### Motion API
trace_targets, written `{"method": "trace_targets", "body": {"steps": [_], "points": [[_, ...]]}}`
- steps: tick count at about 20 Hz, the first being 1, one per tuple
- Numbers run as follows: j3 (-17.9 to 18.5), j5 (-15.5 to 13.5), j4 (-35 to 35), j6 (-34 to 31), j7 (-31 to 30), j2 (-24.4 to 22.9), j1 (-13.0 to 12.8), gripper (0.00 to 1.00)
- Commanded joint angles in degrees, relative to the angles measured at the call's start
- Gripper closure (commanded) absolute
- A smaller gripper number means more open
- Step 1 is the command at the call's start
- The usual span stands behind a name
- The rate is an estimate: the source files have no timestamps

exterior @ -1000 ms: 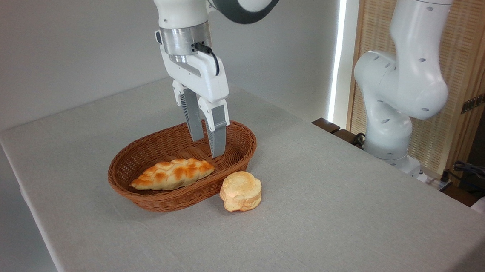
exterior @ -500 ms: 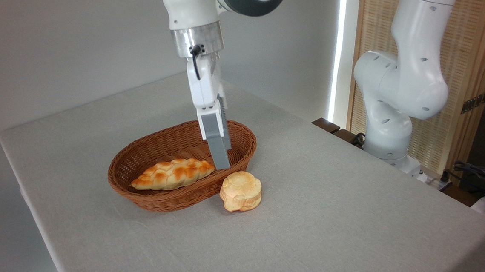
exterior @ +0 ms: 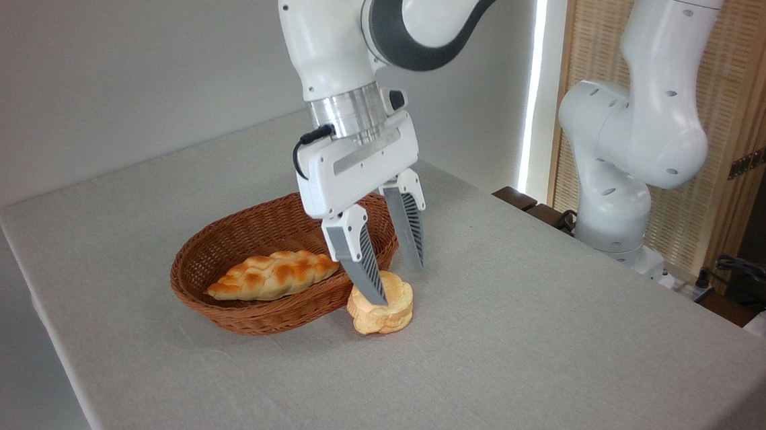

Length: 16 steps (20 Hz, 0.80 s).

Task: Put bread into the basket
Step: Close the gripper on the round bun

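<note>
**Now over the bun: open gripper straddles the flower-lobed bread beside the basket**

Just outside the wicker basket (exterior: 215,308), at its right-hand end, the flower-lobed bun (exterior: 386,313) sits flat on the grey tablecloth (exterior: 514,359). Its left edge lies against or just beside the basket's woven wall; whether the two actually touch cannot be told. The bun is pale tan with orange-toasted edges, and most of its top is in view.

Above it hangs the gripper (exterior: 396,285), tilted, with its two grey ribbed fingers spread well apart and nothing held between them. The nearer finger (exterior: 359,264) slants down across the bun's left part, and its tip shows in front of the bun's top surface. The farther finger (exterior: 409,230) ends higher in the picture, behind the bun and to its right, its tip over bare cloth beyond the basket's right rim. So the bun lies below and between the two fingers, nearer to the front one. Contact between that front tip and the bun cannot be judged from this angle.

Inside the basket a long braided golden loaf (exterior: 271,274) lies lengthwise, filling much of the floor. The white hand body of the gripper stands in front of the basket's far right rim and hides part of it.

Right of the basket, at the table's far edge, stands the arm's white base column (exterior: 623,157), before a slatted wooden screen (exterior: 748,99).
</note>
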Motion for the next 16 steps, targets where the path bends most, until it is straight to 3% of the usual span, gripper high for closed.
{"method": "trace_targets", "body": {"steps": [1,6,7,9,11,12,16], "points": [[1.94,1.23,-4.31,6.99,1.75,-0.85,-0.29,0.0],[2.03,1.32,-5.28,7.7,1.75,-0.67,-0.29,0.02],[2.03,1.32,-5.28,7.7,1.75,-0.5,-0.29,0.08],[2.03,1.32,-5.54,7.97,2.01,-0.15,-0.29,0.45],[2.03,1.32,-5.72,8.67,2.01,-0.14,-0.38,0.65],[2.03,1.32,-5.63,8.76,2.01,-0.14,-0.38,0.69],[2.03,1.32,-5.63,8.85,2.01,-0.14,-0.38,0.7]]}}
